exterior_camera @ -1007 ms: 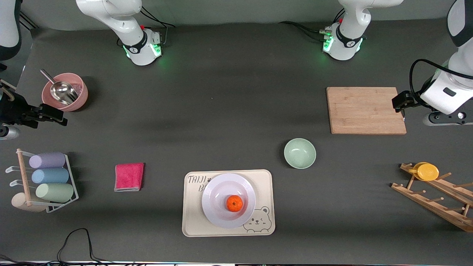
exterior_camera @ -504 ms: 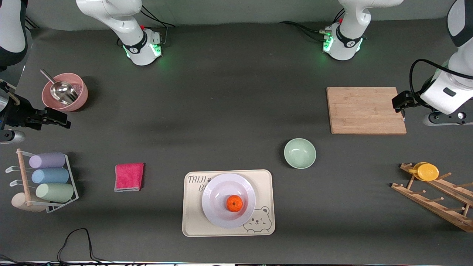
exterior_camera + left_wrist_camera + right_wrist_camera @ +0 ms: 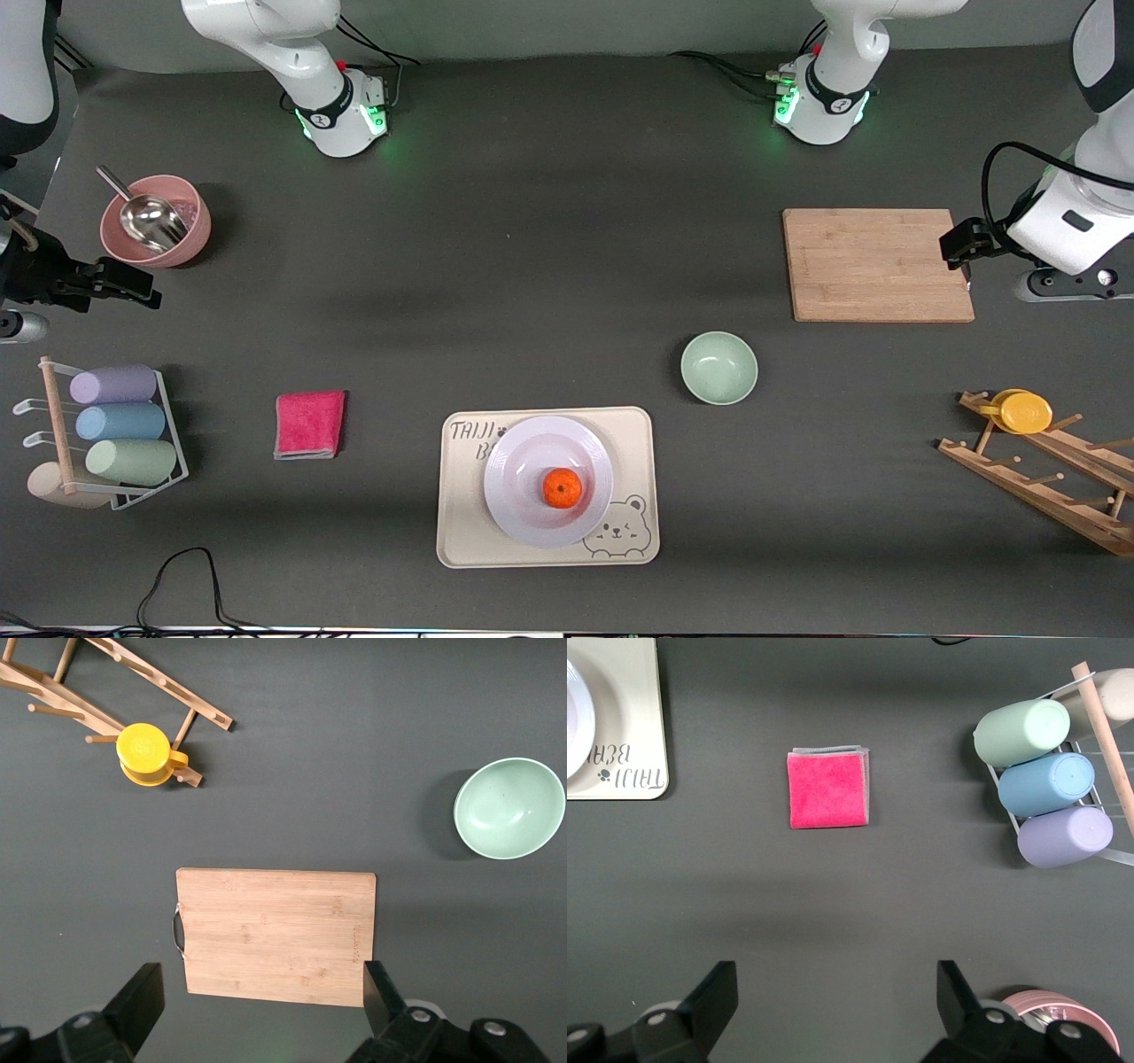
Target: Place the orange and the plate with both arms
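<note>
Nearest the front camera, the orange point(image 3: 563, 488) is seen resting on the plate point(image 3: 523, 461), which is set on the cream tray point(image 3: 461, 532). Farther off, the green bowl point(image 3: 718, 368) and then the cutting board point(image 3: 877, 264) are found. The left gripper point(image 3: 257, 1010) is held released over the board's edge; the right gripper point(image 3: 837, 1014) is likewise spread wide, empty, over bare table beside the pink bowl point(image 3: 156, 221).

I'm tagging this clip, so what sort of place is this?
Probably a robotics lab's tabletop test bench set up like a kitchen: two robot arms bolted to a dark-covered table, with staged kitchenware such as a bamboo cutting board, a cup rack and the plate on a tray.
</note>
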Controlling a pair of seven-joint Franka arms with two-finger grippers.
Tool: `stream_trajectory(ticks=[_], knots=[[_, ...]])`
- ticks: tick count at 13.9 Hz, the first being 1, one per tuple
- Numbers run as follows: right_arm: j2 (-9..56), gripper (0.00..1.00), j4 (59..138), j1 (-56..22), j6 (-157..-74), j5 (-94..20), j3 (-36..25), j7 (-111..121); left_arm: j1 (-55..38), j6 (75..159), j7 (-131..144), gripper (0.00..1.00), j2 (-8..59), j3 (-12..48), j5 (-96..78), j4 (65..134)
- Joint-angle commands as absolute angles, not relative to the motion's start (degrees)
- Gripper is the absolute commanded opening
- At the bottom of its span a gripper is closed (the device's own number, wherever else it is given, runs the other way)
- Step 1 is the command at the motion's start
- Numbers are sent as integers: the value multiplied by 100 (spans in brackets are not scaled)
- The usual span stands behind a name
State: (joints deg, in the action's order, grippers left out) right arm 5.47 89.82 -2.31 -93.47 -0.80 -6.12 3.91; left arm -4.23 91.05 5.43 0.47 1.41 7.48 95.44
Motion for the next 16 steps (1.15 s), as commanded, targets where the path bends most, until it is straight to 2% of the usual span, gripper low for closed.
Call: stream_trajectory(ticks=[1, 16], knots=[[607, 100, 8842, -325, -9290, 70, -668, 237, -475, 9167, 615, 100, 35, 123, 773, 9536], [606, 100, 8851, -334, -9272, 70, -668, 202, -413, 9281, 615, 100, 18, 114, 264, 9545]])
